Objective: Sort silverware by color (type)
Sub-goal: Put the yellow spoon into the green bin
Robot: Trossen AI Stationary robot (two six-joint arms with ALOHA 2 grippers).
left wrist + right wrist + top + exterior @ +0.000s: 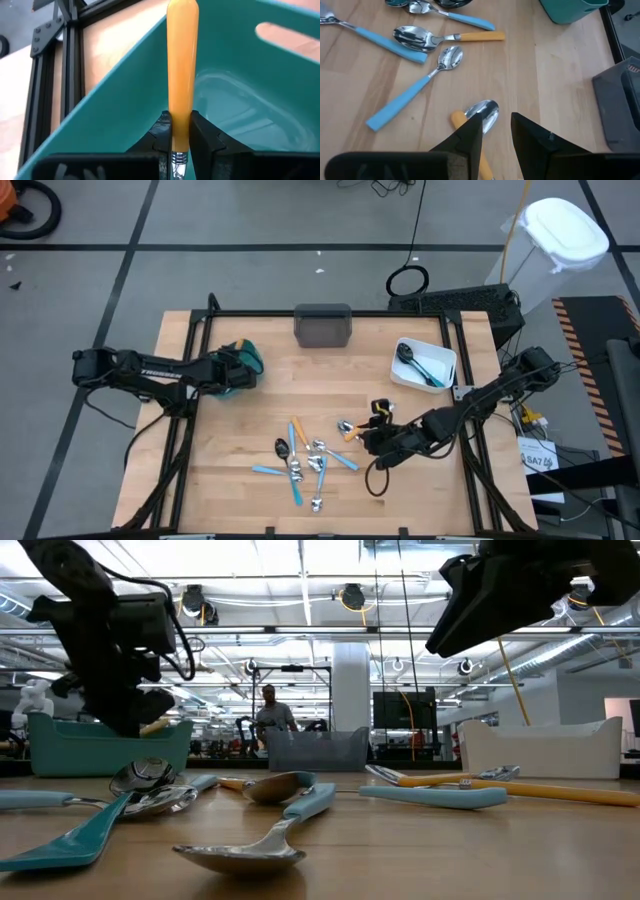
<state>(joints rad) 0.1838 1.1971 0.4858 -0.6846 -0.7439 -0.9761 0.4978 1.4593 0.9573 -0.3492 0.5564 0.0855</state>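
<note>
Left pincer (pixel 176 145) clamped on orange-handled utensil (pixel 182 65) over teal bin (pixel 240 100); right pincer (pixel 497 132) open.

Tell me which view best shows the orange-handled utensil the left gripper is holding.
The left wrist view: the orange handle stands clamped in the left gripper over the teal bin. High view shows just the handle's end past the gripper; low view shows only a sliver; right wrist view shows none.

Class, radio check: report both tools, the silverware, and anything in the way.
Left tool shut on orange-handled utensil over teal bin. Right tool open, just above orange-handled spoon. Remaining silverware piled mid-table. Nothing blocking.
</note>
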